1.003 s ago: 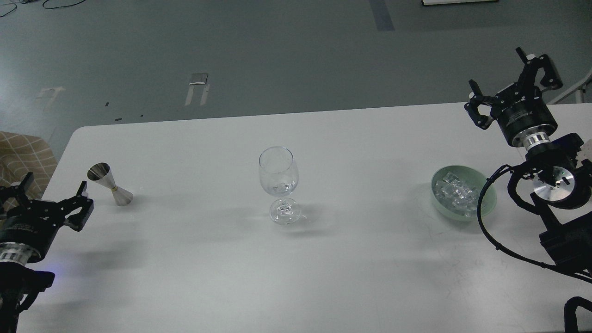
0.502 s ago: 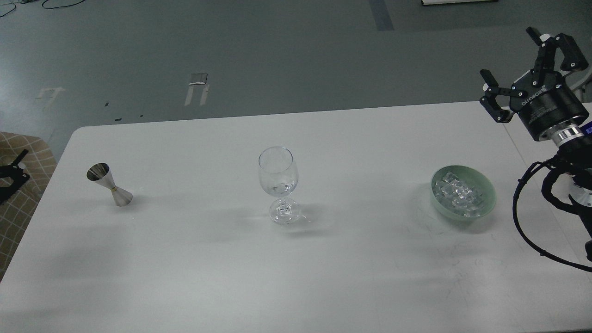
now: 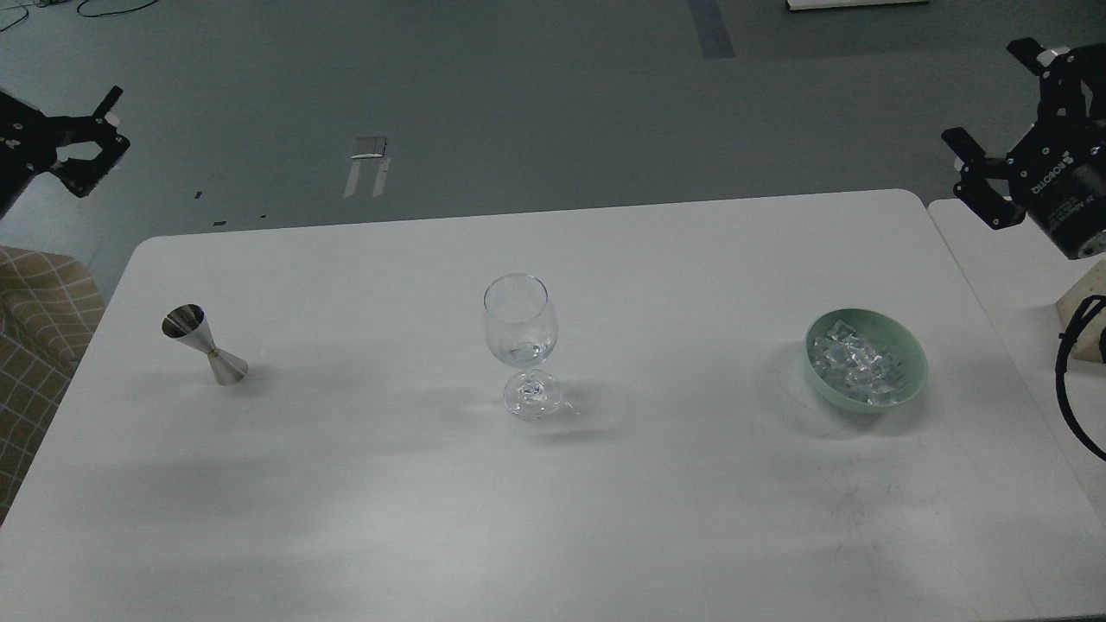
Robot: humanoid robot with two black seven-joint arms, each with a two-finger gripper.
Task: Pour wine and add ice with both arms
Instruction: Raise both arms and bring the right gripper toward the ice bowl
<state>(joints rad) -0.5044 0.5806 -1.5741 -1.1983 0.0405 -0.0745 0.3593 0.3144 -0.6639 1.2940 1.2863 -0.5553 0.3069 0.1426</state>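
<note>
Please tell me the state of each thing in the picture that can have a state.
wine glass: upright, empty
jigger: upright, untouched
green bowl: holds ice
left end effector: open, empty, raised off the table
right end effector: open, empty, raised beyond the bowl

My black claw-like left gripper (image 3: 86, 142) has swung from lower left to the frame's upper left. My black claw-like right gripper (image 3: 1007, 108) has risen toward the upper right corner, clearing the table.
</note>
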